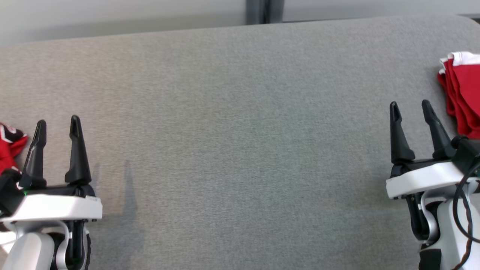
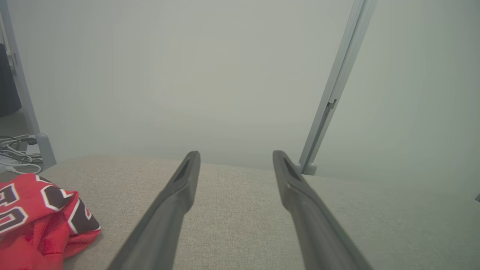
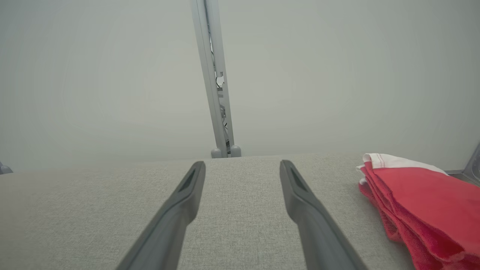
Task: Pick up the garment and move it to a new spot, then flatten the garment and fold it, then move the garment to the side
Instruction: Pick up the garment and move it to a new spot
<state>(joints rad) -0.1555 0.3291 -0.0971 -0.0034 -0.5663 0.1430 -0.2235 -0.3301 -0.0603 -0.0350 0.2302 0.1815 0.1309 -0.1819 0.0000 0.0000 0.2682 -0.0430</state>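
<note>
Head view, left gripper: the left gripper (image 1: 58, 122) is hovering at the lower left over the grey surface (image 1: 240, 131), its two dark fingers standing wide apart and holding nothing.
Head view, jersey: a crumpled red jersey (image 1: 9, 144) with black and white lettering is lying at the picture's left edge, just beside the gripper's outer finger.
Head view, right gripper: the right gripper (image 1: 409, 104) is hovering at the lower right, its fingers also spread wide and empty.
Head view, pile: a folded red pile (image 1: 463, 90) with white trim is resting at the right edge, just beyond and to the outside of the right gripper.
Left wrist view, gripper: the left gripper (image 2: 236, 153) is pointing across the surface (image 2: 232, 225) toward a pale wall, its jaws gaping.
Left wrist view, jersey: the jersey (image 2: 37, 217) is lying bunched at the lower left, near the left finger, with a strip of bare surface showing between them.
Left wrist view, background: cables (image 2: 18, 150) are lying behind the jersey, and a grey post (image 2: 333, 101) is rising at the right.
Right wrist view, gripper: the right gripper (image 3: 243, 164) is reaching over the surface (image 3: 75, 210), open wide and carrying nothing.
Right wrist view, pile: the pile (image 3: 423, 202) is sitting at the right, near the right finger but apart from it.
Right wrist view, background: the post (image 3: 215, 82) is standing straight ahead.
</note>
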